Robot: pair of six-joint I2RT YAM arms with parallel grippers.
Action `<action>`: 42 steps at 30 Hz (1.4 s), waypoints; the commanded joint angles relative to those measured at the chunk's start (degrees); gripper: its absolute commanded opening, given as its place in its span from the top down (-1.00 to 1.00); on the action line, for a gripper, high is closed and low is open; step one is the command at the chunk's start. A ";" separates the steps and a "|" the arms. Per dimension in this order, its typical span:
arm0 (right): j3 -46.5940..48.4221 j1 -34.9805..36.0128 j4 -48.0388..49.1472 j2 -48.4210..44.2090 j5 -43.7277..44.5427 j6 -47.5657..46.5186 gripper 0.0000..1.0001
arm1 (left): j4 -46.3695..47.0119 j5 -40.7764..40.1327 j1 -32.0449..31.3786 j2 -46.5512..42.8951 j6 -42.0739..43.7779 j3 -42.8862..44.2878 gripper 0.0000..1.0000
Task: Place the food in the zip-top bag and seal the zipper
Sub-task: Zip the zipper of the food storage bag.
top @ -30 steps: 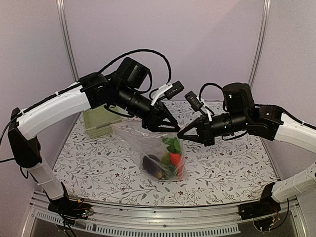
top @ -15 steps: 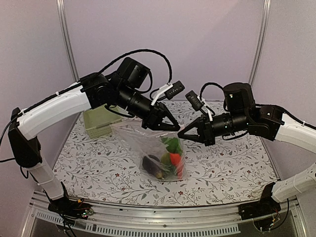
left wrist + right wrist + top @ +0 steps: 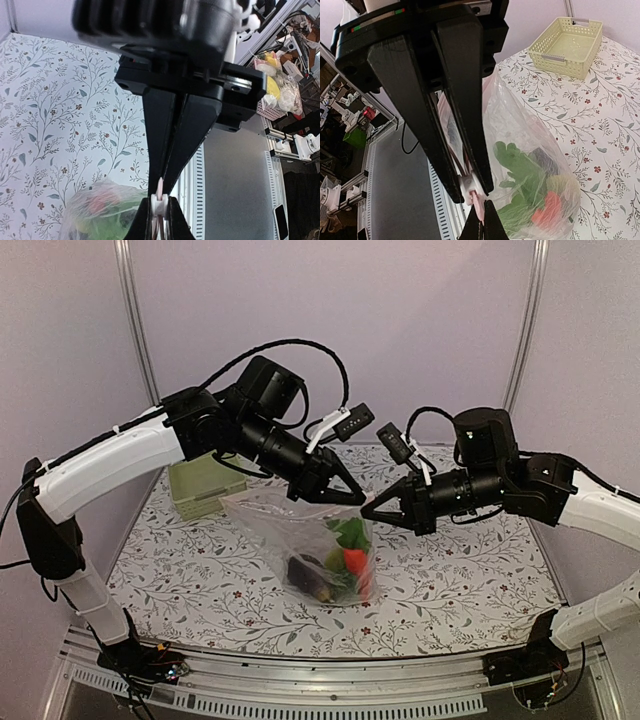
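The clear zip-top bag [image 3: 300, 530] hangs between both grippers above the table, its bottom resting on the cloth. The food [image 3: 340, 560] lies inside: a green piece [image 3: 520, 165], a red-orange piece [image 3: 547, 210] and a dark eggplant [image 3: 308, 570]. My left gripper [image 3: 356, 502] is shut on the white slider of the zipper [image 3: 160, 187]. Tip to tip with it, my right gripper [image 3: 366, 512] is shut on the pink end of that strip. In the right wrist view the left gripper [image 3: 481, 220] reaches down from the top edge.
The pale green slotted basket [image 3: 205, 485] stands at the back left of the floral tablecloth [image 3: 450, 590], also visible as the basket [image 3: 567, 45] in the right wrist view. A metal rail [image 3: 300, 690] runs along the table's near edge.
My left gripper has closed onto the white slider. The right gripper stayed shut on the pink zipper end and barely shifted; the bag's top edge is drawn a little straighter.
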 commanded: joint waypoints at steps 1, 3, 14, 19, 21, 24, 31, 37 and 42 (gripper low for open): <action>-1.40 0.32 0.42 -1.94 2.63 0.39 1.00 | 0.13 0.02 -0.55 -1.36 0.91 -1.29 1.00; -1.74 0.30 0.47 -2.36 3.06 0.57 1.00 | 0.05 -0.10 -0.41 -1.81 0.91 -1.72 1.00; -2.35 0.19 0.52 -3.47 8.49 1.71 1.00 | -1.41 -1.22 0.84 -3.49 2.19 -2.75 1.00; -2.27 -0.06 0.52 -3.75 9.44 2.40 1.00 | -2.06 -1.67 1.37 -4.15 2.54 -3.35 1.00; -2.30 -0.21 0.64 -3.79 9.50 2.75 1.00 | -2.14 -1.81 1.54 -4.61 2.68 -3.60 1.00; -2.35 -0.42 0.60 -3.88 9.46 2.94 1.00 | -2.12 -2.08 1.88 -5.10 2.74 -3.97 1.00; -2.51 -0.79 0.63 -3.97 10.10 3.56 1.00 | -2.40 -2.43 2.48 -6.16 2.84 -4.69 1.00; -2.92 -1.46 0.63 -4.43 11.60 4.30 1.00 | -3.07 -2.89 2.87 -6.68 3.10 -4.94 1.00; -3.31 -2.09 0.64 -4.68 12.80 5.05 1.00 | -3.39 -3.07 3.14 -7.04 3.18 -5.19 1.00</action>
